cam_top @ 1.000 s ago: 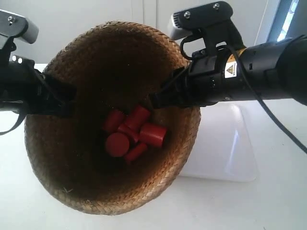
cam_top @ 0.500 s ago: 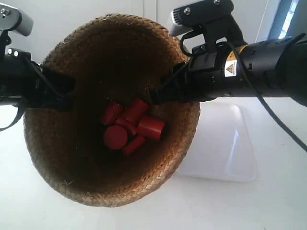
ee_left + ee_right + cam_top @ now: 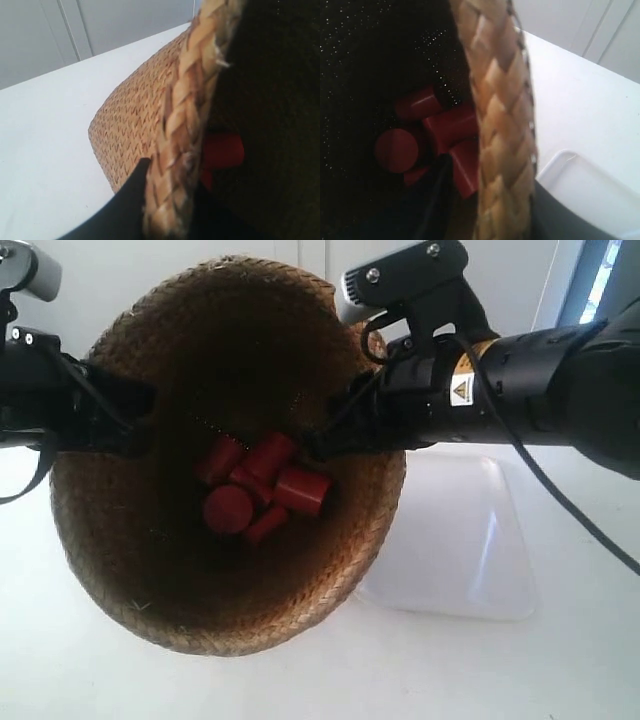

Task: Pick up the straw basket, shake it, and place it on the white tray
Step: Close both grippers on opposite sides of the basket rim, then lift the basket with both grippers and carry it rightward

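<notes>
The straw basket (image 3: 220, 580) hangs in the air between both arms, its mouth tipped toward the exterior camera. Several red cylinders (image 3: 260, 485) lie at its bottom. My left gripper (image 3: 140, 425) is shut on the braided rim at the exterior view's left, and my right gripper (image 3: 325, 445) is shut on the opposite rim. In the left wrist view the left gripper (image 3: 172, 200) pinches the basket (image 3: 135, 115) rim, a red cylinder (image 3: 222, 150) showing inside. In the right wrist view the right gripper (image 3: 500, 200) clamps the basket (image 3: 495, 100) rim beside the cylinders (image 3: 445, 125). The white tray (image 3: 460, 540) lies on the table, below the right arm, also visible as the tray (image 3: 585, 185).
The white table (image 3: 560, 670) runs under the basket and tray. A pale wall stands behind. The right arm's black body (image 3: 540, 390) crosses above the tray.
The basket has moved up and toward the exterior view's left with both arms. The red cylinders have shifted with it. Both grips are unchanged.
</notes>
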You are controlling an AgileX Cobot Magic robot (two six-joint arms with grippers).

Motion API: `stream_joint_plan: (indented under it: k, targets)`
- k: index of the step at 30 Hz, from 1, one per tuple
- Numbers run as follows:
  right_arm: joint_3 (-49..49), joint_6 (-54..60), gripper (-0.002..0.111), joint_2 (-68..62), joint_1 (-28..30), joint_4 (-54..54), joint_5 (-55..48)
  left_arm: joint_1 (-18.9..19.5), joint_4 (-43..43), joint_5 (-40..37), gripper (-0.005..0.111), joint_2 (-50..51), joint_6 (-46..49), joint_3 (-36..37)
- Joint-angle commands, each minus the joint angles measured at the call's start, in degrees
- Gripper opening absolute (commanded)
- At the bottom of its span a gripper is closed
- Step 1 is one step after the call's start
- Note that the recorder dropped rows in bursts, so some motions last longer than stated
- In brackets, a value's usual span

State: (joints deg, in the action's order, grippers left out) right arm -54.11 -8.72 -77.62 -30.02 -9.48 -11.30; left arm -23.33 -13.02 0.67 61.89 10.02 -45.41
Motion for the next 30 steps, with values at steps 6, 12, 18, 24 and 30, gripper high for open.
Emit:
stream_joint_plan:
  k: [6,12,18,24,30]
  targets:
    - [0.3,-0.1,0.0,-2.0,-0.2,-0.8,6.2,-0.8,-0.4,5.6,0.0,3.0,2.3,-0.4]
    - [0.3,-0.1,0.0,-1.7,-0.2,-0.8,6.0,-0.8,-0.4,8.4,0.0,5.0,2.5,-0.4]
    - [4.0,-3.0,0.0,14.2,-8.5,-0.5,-2.2,-7.5,-0.4,-1.9,0.0,-7.6,1.9,1.7]
    - [11.2,-1.7,0.0,14.8,-3.9,-0.3,18.3,-9.0,-8.0,16.2,0.0,-5.8,8.2,7.2]
    - [5.4,-5.5,0.0,-0.6,5.2,4.5,8.9,-3.5,-9.2,4.5,0.0,7.7,9.4,2.0]
